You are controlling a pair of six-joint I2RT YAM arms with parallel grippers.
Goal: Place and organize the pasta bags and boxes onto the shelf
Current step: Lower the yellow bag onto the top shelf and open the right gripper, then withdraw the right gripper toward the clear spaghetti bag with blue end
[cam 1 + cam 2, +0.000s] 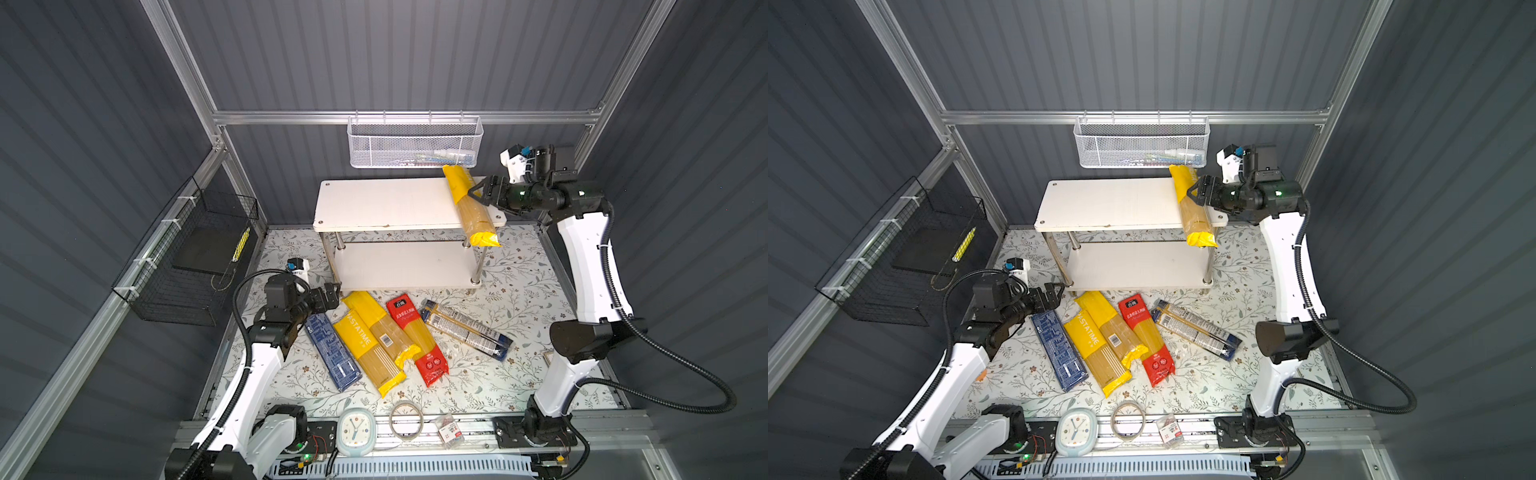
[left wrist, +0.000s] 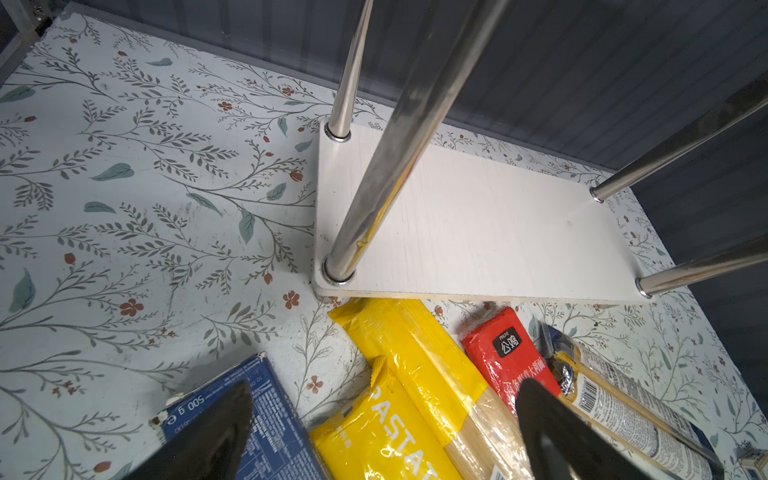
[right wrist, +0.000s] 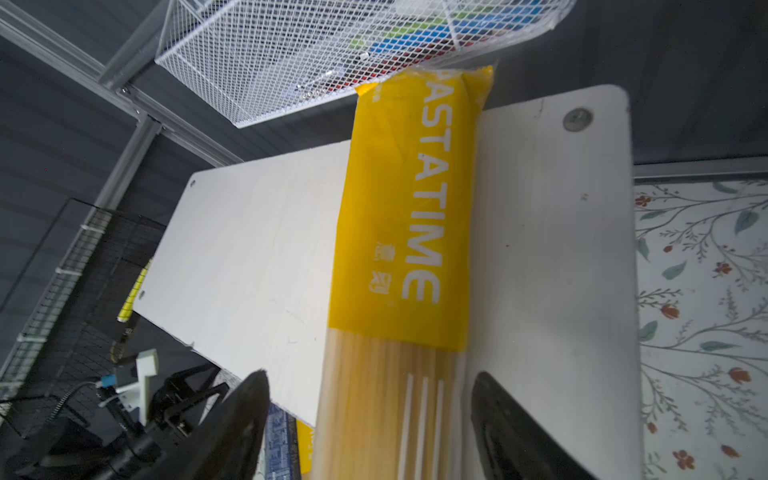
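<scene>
Yellow plastic spaghetti bag [image 1: 478, 222], three o'clock on white two-tier shelf [image 1: 374, 203]: we judge stiff, slippery; grip mid-length. Right gripper [image 1: 477, 197] fingers wide.

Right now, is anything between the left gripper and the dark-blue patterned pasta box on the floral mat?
Nothing visible. The left gripper hangs open near one end of the dark-blue patterned pasta box, whose top face is bare; a yellow PASTATIME bag lies alongside.

The white moulded arm shells [image 1: 594, 266] are joined by black motor housings [image 1: 582, 336]; black corrugated cable conduit [image 1: 685, 360] is fastened with white zip ties [image 1: 602, 246].
</scene>
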